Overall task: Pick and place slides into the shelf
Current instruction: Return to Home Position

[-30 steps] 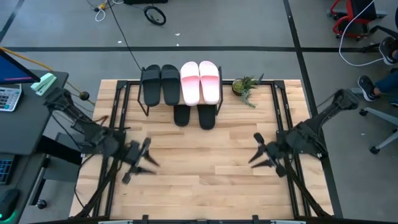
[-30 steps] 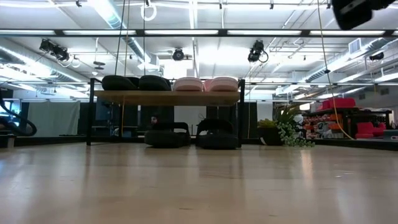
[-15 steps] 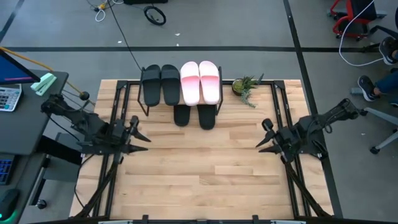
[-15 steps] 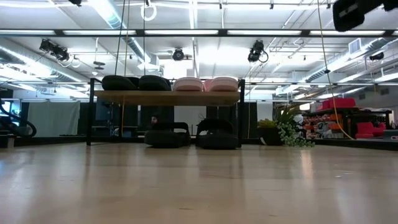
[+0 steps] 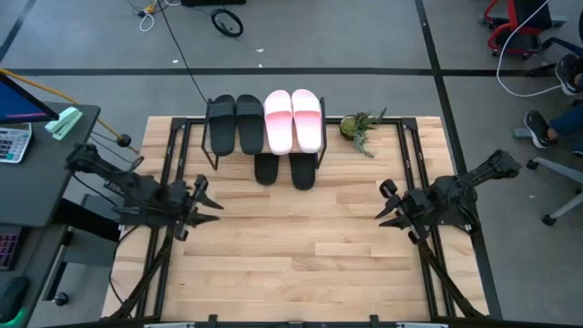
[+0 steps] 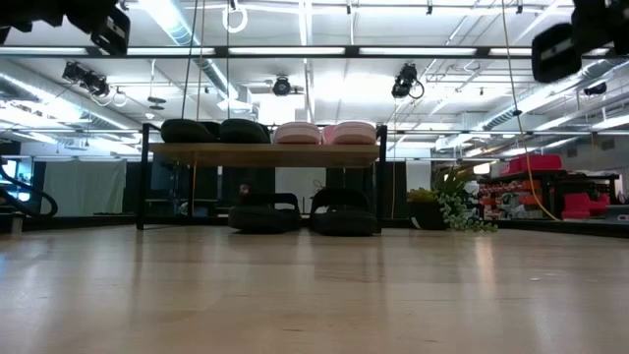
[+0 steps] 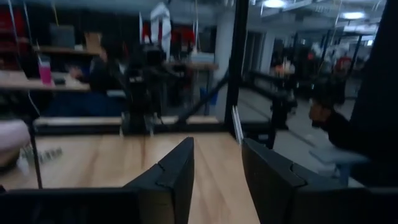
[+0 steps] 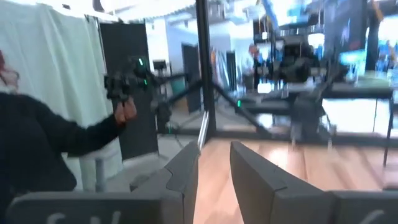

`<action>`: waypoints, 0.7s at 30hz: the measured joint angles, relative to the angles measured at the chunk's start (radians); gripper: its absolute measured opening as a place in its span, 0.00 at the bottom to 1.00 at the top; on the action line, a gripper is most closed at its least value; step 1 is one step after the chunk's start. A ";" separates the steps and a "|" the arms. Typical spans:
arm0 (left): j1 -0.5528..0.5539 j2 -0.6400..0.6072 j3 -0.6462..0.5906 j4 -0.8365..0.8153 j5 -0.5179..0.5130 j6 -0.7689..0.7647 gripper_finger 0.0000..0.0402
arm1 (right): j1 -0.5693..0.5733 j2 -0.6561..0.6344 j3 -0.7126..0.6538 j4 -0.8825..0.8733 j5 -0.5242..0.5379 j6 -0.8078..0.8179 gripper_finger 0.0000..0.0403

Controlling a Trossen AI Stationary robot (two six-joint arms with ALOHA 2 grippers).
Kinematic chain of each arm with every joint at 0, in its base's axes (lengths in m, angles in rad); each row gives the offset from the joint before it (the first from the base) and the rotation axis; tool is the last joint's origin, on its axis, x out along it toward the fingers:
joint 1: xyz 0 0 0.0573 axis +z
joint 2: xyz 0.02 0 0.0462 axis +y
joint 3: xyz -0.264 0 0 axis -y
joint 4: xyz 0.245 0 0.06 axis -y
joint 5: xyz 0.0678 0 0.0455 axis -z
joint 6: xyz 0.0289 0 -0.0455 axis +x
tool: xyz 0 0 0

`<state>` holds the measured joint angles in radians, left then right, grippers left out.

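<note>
The shelf (image 6: 265, 153) stands at the table's far middle. On its top board lie two black slides (image 5: 235, 123) and two pale pink slides (image 5: 293, 118), side by side. Two more black slides (image 5: 284, 169) rest on the tabletop under the board, also in the low view (image 6: 305, 214). My left gripper (image 5: 208, 204) is open and empty over the table's left part, its fingers pointing toward the right edge. My right gripper (image 5: 384, 204) is open and empty over the right part, pointing toward the left edge. Both are well short of the shelf on its near side.
A small potted plant (image 5: 360, 128) stands to the right of the shelf. Bare tabletop (image 5: 301, 246) lies between the grippers and toward the near edge. A person's dark sleeve and hand (image 8: 74, 134) show beyond the table in the right wrist view.
My left gripper has swung from the near left of the table toward the far edge and turned level, pointing to the right edge. My right gripper has drawn back toward the right and far edges. The slides have stayed where they were.
</note>
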<state>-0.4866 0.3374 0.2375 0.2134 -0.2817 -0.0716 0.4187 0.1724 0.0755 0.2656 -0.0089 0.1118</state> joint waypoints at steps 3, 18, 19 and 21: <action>0.004 -0.076 -0.001 -0.008 -0.001 0.049 0.36 | 0.000 -0.032 0.015 -0.051 0.030 -0.011 0.25; 0.003 -0.330 -0.001 -0.225 -0.002 0.034 0.36 | 0.000 -0.115 -0.002 -0.199 0.150 0.052 0.25; 0.003 -0.326 -0.006 -0.212 -0.002 0.032 0.35 | 0.000 -0.115 -0.014 -0.179 0.150 0.052 0.25; 0.003 -0.325 -0.039 -0.170 -0.002 0.032 0.34 | 0.000 -0.115 -0.038 -0.152 0.150 0.046 0.25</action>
<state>-0.4831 0.0124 0.1982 0.0439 -0.2832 -0.0400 0.4187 0.0578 0.0371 0.1132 0.1409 0.1579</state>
